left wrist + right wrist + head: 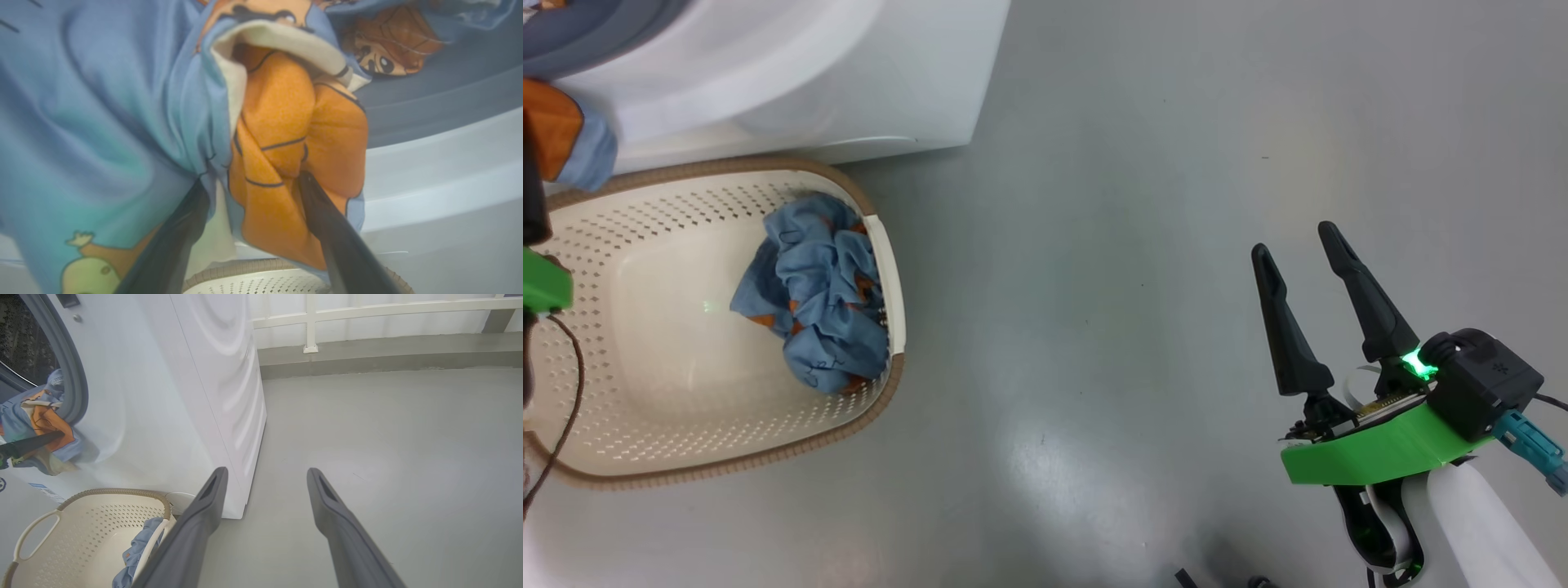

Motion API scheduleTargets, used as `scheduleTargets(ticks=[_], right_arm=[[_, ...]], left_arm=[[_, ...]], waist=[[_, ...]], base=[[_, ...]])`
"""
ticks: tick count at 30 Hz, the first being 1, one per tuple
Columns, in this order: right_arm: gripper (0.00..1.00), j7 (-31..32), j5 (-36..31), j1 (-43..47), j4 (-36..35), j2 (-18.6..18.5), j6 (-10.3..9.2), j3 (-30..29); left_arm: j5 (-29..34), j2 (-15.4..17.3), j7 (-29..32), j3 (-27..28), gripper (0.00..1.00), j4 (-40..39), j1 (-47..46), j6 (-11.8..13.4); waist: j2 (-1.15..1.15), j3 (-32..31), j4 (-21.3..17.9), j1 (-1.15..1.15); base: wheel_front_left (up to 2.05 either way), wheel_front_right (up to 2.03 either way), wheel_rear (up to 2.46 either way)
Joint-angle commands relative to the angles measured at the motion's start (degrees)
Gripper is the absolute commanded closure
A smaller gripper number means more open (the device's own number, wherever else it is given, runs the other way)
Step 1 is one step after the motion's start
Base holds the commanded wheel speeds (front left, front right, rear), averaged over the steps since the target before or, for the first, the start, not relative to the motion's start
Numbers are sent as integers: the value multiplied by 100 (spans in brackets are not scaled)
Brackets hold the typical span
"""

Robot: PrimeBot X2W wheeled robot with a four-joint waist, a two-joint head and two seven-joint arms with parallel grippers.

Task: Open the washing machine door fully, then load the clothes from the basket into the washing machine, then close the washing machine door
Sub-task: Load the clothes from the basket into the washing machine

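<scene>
The white washing machine [163, 396] stands open; its door is out of view. One light blue and orange garment [282, 134] hangs out over the grey gasket [75, 388] and down the front. My left gripper [253, 185] is open, its fingers spread wide in the hanging folds; both fingers show against the cloth. A second blue garment [817, 294] lies bunched at the right end of the cream basket [645, 343], on the floor before the machine. My right gripper [1294, 241] is open with nothing in it, over bare floor well to the right of the basket.
The grey floor [1135, 245] spreads out to the right of the machine and basket. A low white rail and wall [367, 318] run along the far side. A brown cable [568, 392] hangs from my left wrist over the basket's left end.
</scene>
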Motion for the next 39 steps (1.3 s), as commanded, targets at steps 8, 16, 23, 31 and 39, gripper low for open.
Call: scheduleTargets(ticks=[8, 16, 23, 31, 39], right_arm=[[0, -46, -12, -60, -163, 23, 41, 177], [0, -46, -15, -87, -219, 45, 41, 155], [0, -46, -42, -90, -229, 77, 41, 77], [0, -46, -53, -94, -233, 70, 41, 38], [0, -46, -48, -80, -216, 82, 41, 7]], left_arm=[[-480, 539, -36, -321, 0, -55, -275, 3], [-643, 640, -36, -362, 100, 96, -462, 3], [-631, 585, -36, -180, 100, 99, -417, 3], [-450, 405, -36, 440, 100, -186, -167, 3], [94, 214, -36, 1011, 100, -990, 186, 3]], waist=[[0, 77, -94, 0], [0, 135, -166, 0], [0, 99, -55, 0], [0, 19, 107, 0], [0, -68, 210, 0]], base=[[0, 0, 0], [0, 0, 0], [0, 0, 0], [0, 0, 0], [0, 0, 0]])
